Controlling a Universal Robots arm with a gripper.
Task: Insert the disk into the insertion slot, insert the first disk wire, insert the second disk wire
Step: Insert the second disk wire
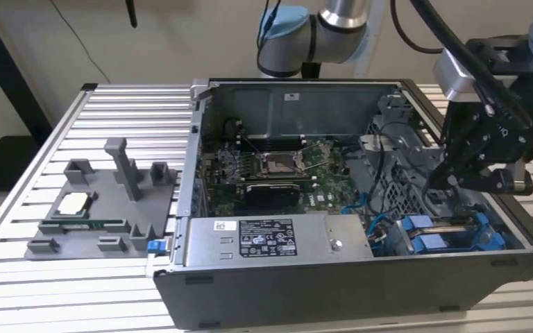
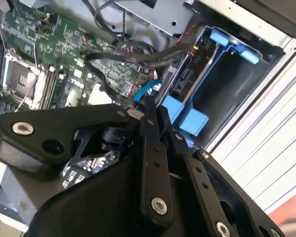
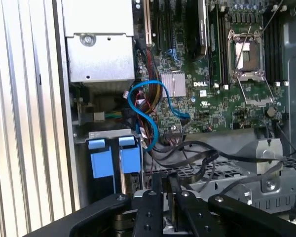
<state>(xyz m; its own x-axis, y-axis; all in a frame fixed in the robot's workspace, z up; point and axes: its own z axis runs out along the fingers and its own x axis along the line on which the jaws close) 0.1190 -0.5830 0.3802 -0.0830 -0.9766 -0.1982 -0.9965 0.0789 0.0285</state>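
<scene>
Hand [image 1: 450, 179] low over the drive cage, disk seated

Exterior view: the computer case [image 1: 341, 291] lies open side up on the tabletop [image 1: 109, 104], which I take to be so I can reach in from above. My hand hangs over the insertion slot [image 1: 452, 232] at the exterior view's right.

First wrist view: the disk [image 3: 130, 159] sits down in the slot in its blue carrier, just beside the hand. Loose black wires [image 3: 202, 157] loop just ahead of the fingertips.

Second wrist view: the hand's fingers [image 2: 148, 143] are nearly closed, tips near the disk's connector end, likely lined up for wiring. Whether they nip anything I cannot tell.
</scene>
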